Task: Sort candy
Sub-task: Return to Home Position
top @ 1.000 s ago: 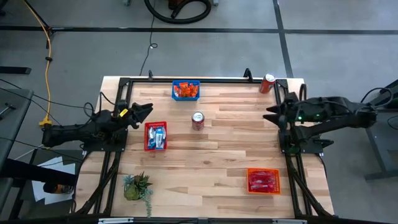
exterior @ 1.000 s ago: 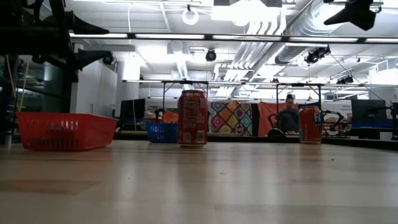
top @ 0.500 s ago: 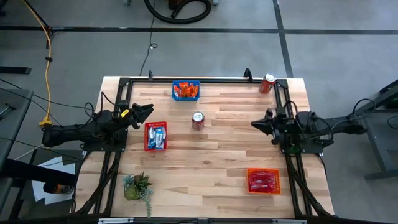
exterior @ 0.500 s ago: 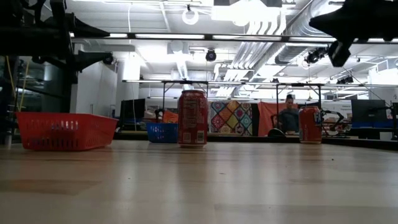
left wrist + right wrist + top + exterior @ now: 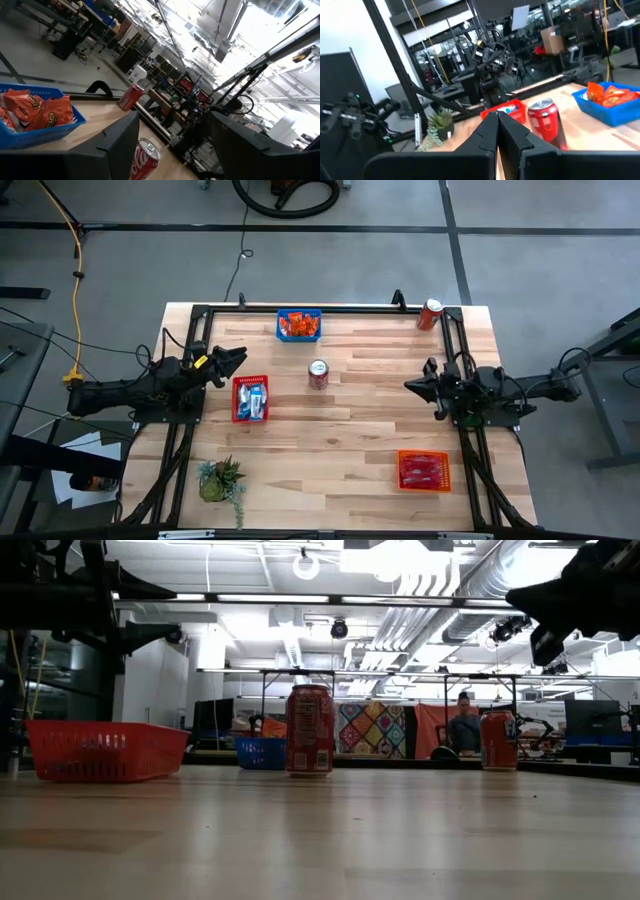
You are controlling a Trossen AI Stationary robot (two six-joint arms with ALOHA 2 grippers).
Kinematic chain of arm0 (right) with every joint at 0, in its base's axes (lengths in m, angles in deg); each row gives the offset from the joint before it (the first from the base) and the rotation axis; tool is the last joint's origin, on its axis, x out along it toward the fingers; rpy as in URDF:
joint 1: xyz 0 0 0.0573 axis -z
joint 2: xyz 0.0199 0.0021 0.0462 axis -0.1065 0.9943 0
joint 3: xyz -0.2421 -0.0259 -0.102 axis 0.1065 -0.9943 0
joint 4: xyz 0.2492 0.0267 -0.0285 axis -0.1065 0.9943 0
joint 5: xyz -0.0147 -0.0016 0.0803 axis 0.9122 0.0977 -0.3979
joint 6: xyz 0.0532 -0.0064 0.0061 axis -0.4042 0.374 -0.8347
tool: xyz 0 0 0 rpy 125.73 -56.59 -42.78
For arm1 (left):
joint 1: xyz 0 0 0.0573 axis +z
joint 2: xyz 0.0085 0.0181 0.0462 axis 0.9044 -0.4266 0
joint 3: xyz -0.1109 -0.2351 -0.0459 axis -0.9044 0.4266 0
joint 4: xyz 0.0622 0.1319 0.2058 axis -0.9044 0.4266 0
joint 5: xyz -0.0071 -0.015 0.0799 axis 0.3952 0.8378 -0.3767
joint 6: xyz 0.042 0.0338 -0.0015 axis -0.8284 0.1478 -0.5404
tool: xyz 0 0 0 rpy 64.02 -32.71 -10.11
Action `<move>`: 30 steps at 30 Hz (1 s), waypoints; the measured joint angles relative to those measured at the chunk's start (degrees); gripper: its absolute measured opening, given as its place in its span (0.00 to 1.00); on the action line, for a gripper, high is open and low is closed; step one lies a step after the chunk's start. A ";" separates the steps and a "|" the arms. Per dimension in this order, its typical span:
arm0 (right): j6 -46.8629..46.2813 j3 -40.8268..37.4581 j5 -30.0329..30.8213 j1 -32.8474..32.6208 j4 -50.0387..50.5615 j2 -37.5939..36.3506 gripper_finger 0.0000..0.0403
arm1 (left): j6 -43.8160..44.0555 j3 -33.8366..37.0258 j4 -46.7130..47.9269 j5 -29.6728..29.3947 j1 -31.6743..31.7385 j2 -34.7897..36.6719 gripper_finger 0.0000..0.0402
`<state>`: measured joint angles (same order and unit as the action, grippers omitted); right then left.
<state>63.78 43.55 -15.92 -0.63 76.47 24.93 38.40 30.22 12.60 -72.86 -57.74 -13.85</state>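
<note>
Hovering the left gripper (image 5: 234, 357) over the left side of the table (image 5: 350, 430), pointing toward the middle. Holding its fingers (image 5: 117, 145) partly open, gripping nothing and touching nothing. Showing the red basket (image 5: 236, 400) just beside this gripper, on its near-edge flank and apart from the fingers, with the blue-and-white candy (image 5: 253, 398) lying inside. Showing the blue basket (image 5: 279, 325) ahead of the tips and off toward the far edge, heaped with the orange candy (image 5: 299, 327). Showing the small green plant (image 5: 222, 480) well apart from this gripper, down by the near-left corner.

Hanging the right gripper (image 5: 412, 383) over the right side, facing the left one across the boards. Pressing its fingers together into a closed point, with nothing caught between them. Showing the orange basket (image 5: 423, 453) well apart from this gripper, toward the near edge, with the pink-red candy (image 5: 423, 472) resting in it.

Standing one drink can (image 5: 318, 373) upright between the two grippers, touching neither. Standing a second can (image 5: 430, 313) by the far-right corner, beyond the right gripper and clear of it.
</note>
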 joint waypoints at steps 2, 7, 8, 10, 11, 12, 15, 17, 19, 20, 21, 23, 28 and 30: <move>-0.05 0.00 0.88 0.00 1.89 -0.11 0.01 | 0.08 0.00 -0.01 -0.01 0.00 0.00 0.56; -4.55 0.00 1.35 0.00 8.05 -0.01 0.01 | 0.04 -0.02 0.01 -0.02 0.00 0.00 0.56; -4.77 0.00 1.23 0.00 8.03 0.11 0.01 | 0.00 -0.02 0.01 -0.02 0.00 0.00 0.56; -4.75 0.00 1.21 0.00 8.01 0.11 0.01 | 0.09 -0.02 0.01 -0.02 0.00 0.00 0.56; -4.77 0.00 1.21 0.00 8.01 0.11 0.01 | 0.05 -0.02 0.01 -0.02 0.00 0.00 0.56; -4.88 0.02 1.21 0.00 8.03 0.11 0.01 | 0.02 -0.02 -0.01 -0.04 0.00 0.00 0.56; -4.81 0.02 1.17 0.00 8.05 0.11 0.01 | 0.03 -0.02 0.00 -0.04 0.00 0.00 0.56; -4.85 0.02 1.00 0.00 8.08 0.11 0.01 | 0.07 -0.02 0.01 -0.04 0.00 0.00 0.56; -4.87 0.02 0.99 0.00 8.10 0.11 0.01 | 0.04 -0.02 -0.01 -0.04 0.00 0.00 0.56; -4.83 0.02 1.01 0.00 8.10 0.11 0.01 | 0.02 -0.02 -0.01 -0.04 0.00 0.00 0.56; -4.79 0.02 1.00 0.00 8.10 0.11 0.01 | 0.07 -0.02 0.01 -0.04 0.00 0.00 0.56; -4.89 0.02 1.01 0.00 8.10 0.11 0.01 | 0.05 -0.02 -0.01 -0.04 0.00 0.00 0.56; -5.29 0.04 1.01 0.00 8.14 0.11 0.01 | 0.02 -0.02 0.01 -0.06 0.00 0.00 0.56; -5.29 0.04 1.01 0.00 8.17 0.11 0.01 | -3.52 -0.13 1.54 1.85 0.04 0.13 0.56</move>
<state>58.49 43.59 -14.91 -0.63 84.64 25.04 34.88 30.09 14.15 -71.01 -57.70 -13.73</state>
